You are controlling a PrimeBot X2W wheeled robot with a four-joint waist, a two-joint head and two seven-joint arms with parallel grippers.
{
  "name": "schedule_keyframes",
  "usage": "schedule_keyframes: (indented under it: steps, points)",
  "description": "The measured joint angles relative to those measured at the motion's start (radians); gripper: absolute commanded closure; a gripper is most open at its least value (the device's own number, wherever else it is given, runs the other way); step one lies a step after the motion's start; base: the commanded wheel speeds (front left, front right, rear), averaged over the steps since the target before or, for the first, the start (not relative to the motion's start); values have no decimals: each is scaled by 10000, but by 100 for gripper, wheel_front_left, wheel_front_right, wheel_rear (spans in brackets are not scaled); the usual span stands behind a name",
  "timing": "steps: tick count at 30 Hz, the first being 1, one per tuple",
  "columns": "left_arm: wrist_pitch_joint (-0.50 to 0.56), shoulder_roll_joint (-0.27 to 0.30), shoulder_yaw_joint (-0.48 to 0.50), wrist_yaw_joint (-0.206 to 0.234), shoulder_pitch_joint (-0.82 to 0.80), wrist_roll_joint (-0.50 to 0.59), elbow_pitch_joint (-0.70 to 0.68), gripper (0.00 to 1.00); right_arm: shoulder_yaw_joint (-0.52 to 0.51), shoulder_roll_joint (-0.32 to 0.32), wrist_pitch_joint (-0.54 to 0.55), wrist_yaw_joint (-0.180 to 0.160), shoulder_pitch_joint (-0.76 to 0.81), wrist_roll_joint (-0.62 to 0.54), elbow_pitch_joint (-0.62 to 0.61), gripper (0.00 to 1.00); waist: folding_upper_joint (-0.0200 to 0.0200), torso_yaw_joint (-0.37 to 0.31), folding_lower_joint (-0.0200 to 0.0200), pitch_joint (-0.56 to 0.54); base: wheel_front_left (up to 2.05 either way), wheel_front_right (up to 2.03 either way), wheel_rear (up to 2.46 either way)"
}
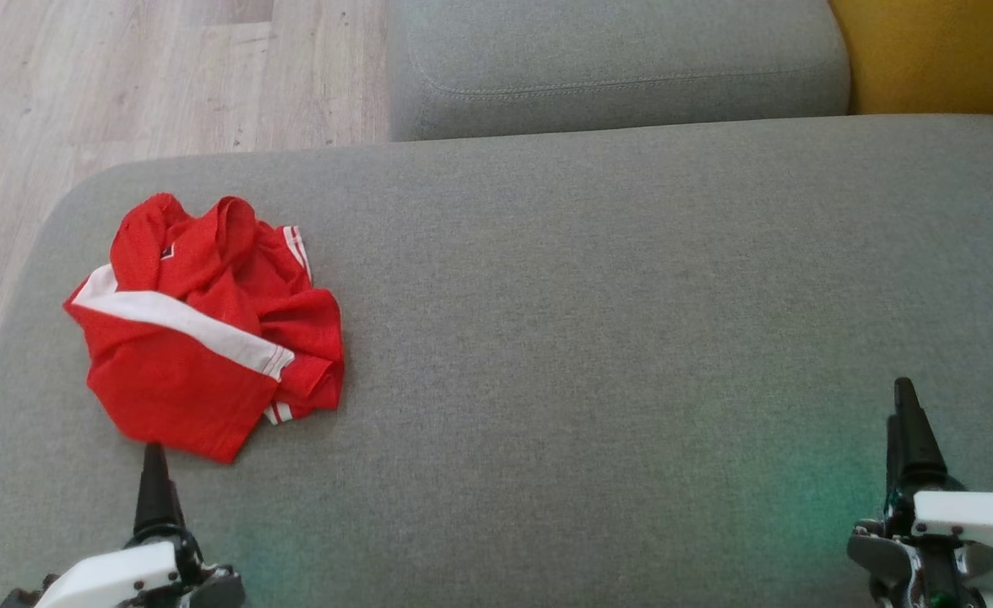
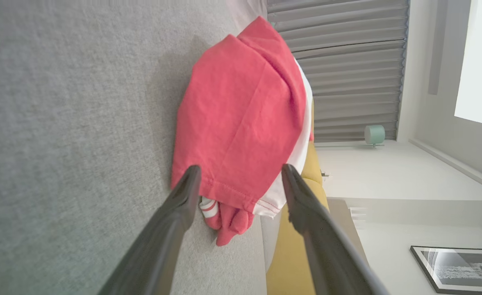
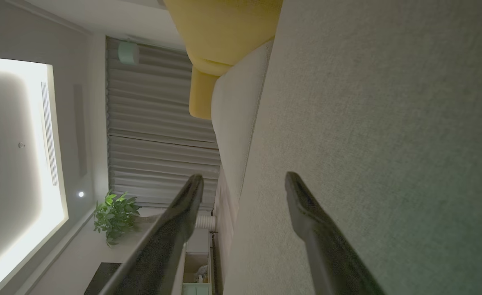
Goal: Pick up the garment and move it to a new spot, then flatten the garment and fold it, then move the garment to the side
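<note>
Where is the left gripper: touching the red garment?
Cannot tell: head view puts the left gripper at the edge of the red garment; height unclear.

The garment [image 1: 201, 338] is thin red cloth, matt and finely knit, with smooth white bands and stitched hems. The sofa [image 1: 598, 295] wears coarse grey woven fabric, matt and nubbly. The floor [image 1: 167, 76] is pale wood-grain plank with a low sheen. The left end effector [image 2: 241, 172] and right end effector [image 3: 244, 178] have dark matt fingers [image 2: 171, 221] and smooth white plastic shells [image 1: 969, 515].
</note>
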Motion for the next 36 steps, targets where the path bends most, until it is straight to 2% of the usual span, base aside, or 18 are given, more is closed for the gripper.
schedule_keyframes:
  steps: [9,15,25,32,36]
  points:
    - [-268,-6,322,15,-2,957,-280,0,52,0,-247,0,-1,-1340,-422,0,0,-12,0,-13,0,0,0]
    - [-449,-8,261,334,-1,2194,-869,0,104,0,-439,0,-4,-2548,-723,0,0,-30,0,-2,0,0,0]
    - [-709,-4,-548,1064,-3,4727,-1919,0,451,0,-708,0,-4,-4842,-1321,0,0,-24,0,48,0,0,0]
    - [-899,0,-1149,1258,-7,6309,-2222,0,807,-2,-901,0,-4,-6357,-1641,0,0,-41,0,86,0,0,0]
    - [-1051,2,-1409,1507,-8,7039,-2274,0,1007,-2,-1032,0,-3,-7064,-1814,0,0,-59,0,108,0,0,0]
